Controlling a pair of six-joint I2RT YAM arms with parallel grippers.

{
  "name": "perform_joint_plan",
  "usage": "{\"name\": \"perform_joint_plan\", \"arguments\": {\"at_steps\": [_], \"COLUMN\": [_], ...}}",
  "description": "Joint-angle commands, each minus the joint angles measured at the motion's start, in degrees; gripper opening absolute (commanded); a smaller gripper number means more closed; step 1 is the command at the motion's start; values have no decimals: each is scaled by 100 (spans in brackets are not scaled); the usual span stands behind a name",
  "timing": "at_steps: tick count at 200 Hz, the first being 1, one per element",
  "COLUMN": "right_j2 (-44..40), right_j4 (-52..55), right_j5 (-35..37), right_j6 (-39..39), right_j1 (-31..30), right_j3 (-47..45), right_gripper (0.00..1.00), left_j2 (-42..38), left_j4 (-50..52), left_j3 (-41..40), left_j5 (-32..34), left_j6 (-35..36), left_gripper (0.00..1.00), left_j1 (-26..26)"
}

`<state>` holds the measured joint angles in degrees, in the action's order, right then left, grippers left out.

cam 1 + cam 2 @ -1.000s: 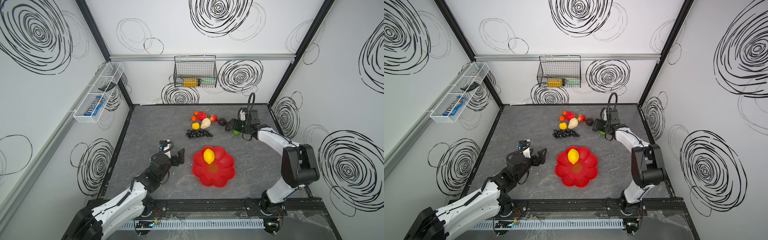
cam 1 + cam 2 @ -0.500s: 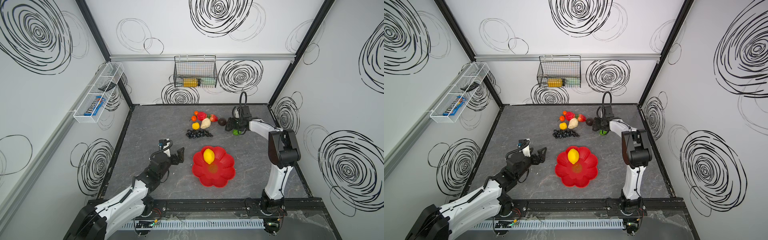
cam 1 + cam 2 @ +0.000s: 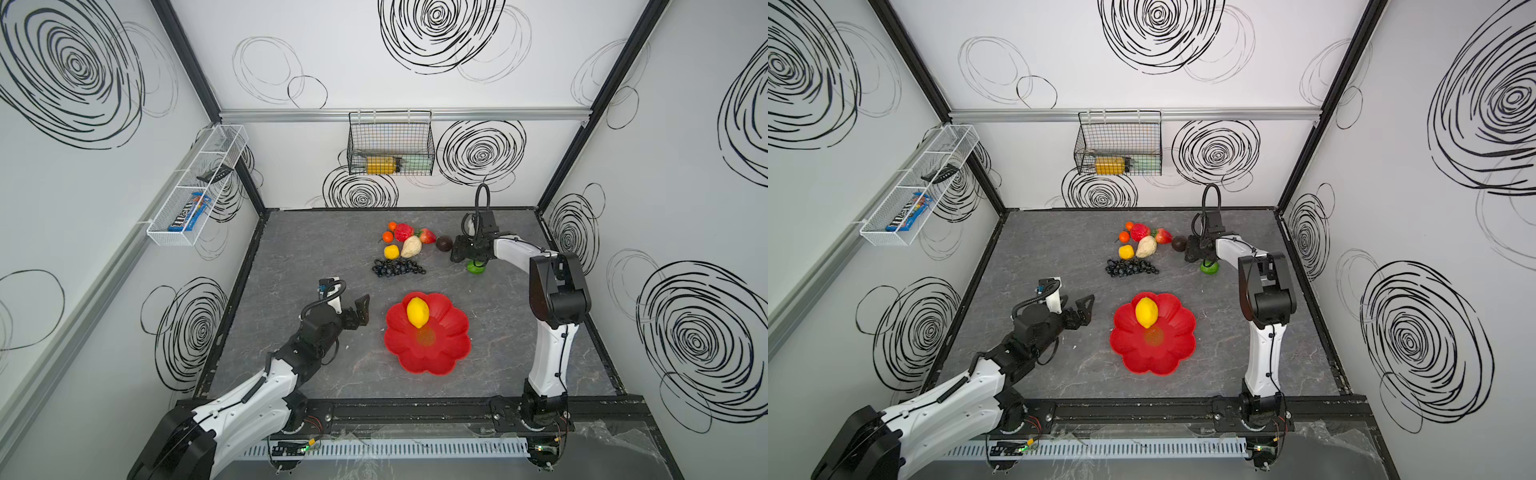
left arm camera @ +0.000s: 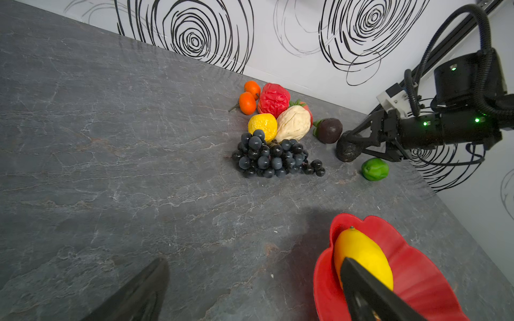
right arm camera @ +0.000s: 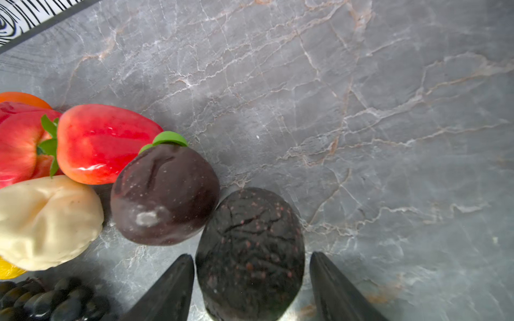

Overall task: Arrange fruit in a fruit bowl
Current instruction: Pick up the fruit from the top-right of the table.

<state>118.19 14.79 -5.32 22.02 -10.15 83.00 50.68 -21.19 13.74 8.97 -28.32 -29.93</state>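
Observation:
The red flower-shaped fruit bowl [image 3: 442, 355] [image 3: 1169, 355] [image 4: 417, 278] sits front of centre and holds one yellow lemon [image 3: 417, 312] [image 3: 1146, 312] [image 4: 361, 253]. At the back, my right gripper [image 3: 457, 254] [image 4: 351, 146] [image 5: 250, 255] is open and straddles a dark avocado [image 5: 250, 250] [image 4: 346, 151] on the table, with thin gaps beside its fingers. A dark round fruit [image 5: 164, 194] touches that avocado. Beside them lie a strawberry [image 5: 105, 144], a beige piece [image 3: 411, 247], a red apple [image 3: 404, 232], tangerines [image 3: 387, 236], a small lemon [image 3: 391, 251], grapes [image 3: 398, 267] and a lime [image 3: 476, 268]. My left gripper [image 3: 353, 307] [image 4: 254, 264] is open and empty, left of the bowl.
A black wire basket [image 3: 390, 149] hangs on the back wall and a white wire shelf [image 3: 195, 187] on the left wall. Patterned walls close in the grey table [image 3: 311, 257] on three sides. The right arm's elbow [image 3: 557, 286] stands high by the right wall.
The right arm folded up, its elbow rising, and the gripper settled over the avocado while its jaws narrowed. The left arm shifted only slightly.

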Motion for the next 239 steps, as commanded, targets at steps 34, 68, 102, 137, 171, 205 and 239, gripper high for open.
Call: {"name": "perform_joint_plan", "arguments": {"at_steps": [34, 68, 102, 137, 171, 205, 239], "right_j2": [248, 240, 158, -94, -419, -896, -1459], "right_j4": [166, 130, 76, -48, -285, -463, -782], "right_j5": [-37, -89, -166, -205, -536, -780, -1416], "right_j6": [-14, 2, 21, 57, 82, 233, 557], "right_j1": [88, 113, 123, 120, 135, 171, 214], "right_j3": [226, 211, 121, -53, -249, -554, -1137], "right_gripper": [66, 63, 60, 60, 60, 61, 61], "left_j2": [59, 66, 86, 78, 109, 134, 193], "left_j4": [-322, -342, -343, -334, -396, -543, -1154], "left_j3": [70, 59, 68, 68, 68, 42, -49], "left_j5": [-67, -71, -67, -71, -158, -384, -810], "left_j6": [-8, -7, -10, -9, 1, 9, 61], "left_gripper": [100, 100, 99, 99, 99, 99, 99], "left_j1": [47, 49, 49, 42, 57, 75, 39]}}
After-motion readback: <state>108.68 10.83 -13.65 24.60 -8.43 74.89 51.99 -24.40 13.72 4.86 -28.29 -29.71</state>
